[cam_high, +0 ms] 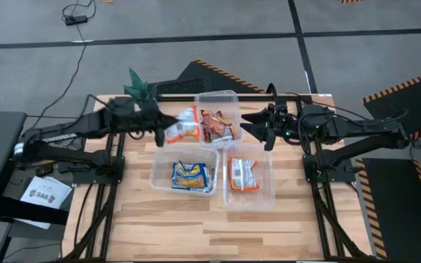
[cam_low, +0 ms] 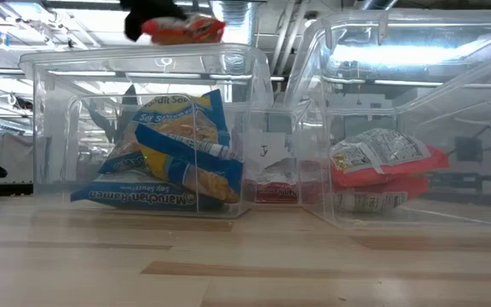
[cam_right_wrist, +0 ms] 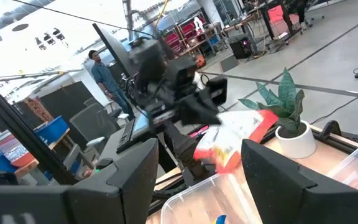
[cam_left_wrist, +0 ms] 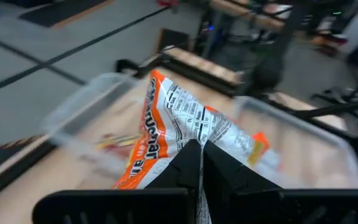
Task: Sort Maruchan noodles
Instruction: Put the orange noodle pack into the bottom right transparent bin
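My left gripper point(cam_high: 165, 133) is shut on an orange-white noodle packet point(cam_high: 184, 126), held in the air just left of the far clear bin point(cam_high: 229, 97). That bin holds red packets point(cam_high: 216, 126). The packet also shows in the left wrist view point(cam_left_wrist: 179, 127), at the top of the low view point(cam_low: 186, 30) and in the right wrist view point(cam_right_wrist: 235, 140). The near left bin point(cam_high: 158, 175) holds blue-yellow packets point(cam_high: 190, 175). The near right bin point(cam_high: 265, 197) holds orange-white packets point(cam_high: 243, 175). My right gripper point(cam_high: 260, 126) is open and empty beside the far bin's right wall. My left gripper pinches the orange-white packet by its near edge point(cam_left_wrist: 194, 148) between its two shut fingers. The fingers come roughly level from the table's left. The packet sticks out ahead of the fingertips, lifted clear of the table and bins.
The three clear bins stand close together at the table's middle. A small potted plant point(cam_high: 139, 84) stands at the far left corner behind my left arm. Bare wood lies along the near edge point(cam_high: 210, 234). A person point(cam_right_wrist: 104, 78) stands in the room beyond.
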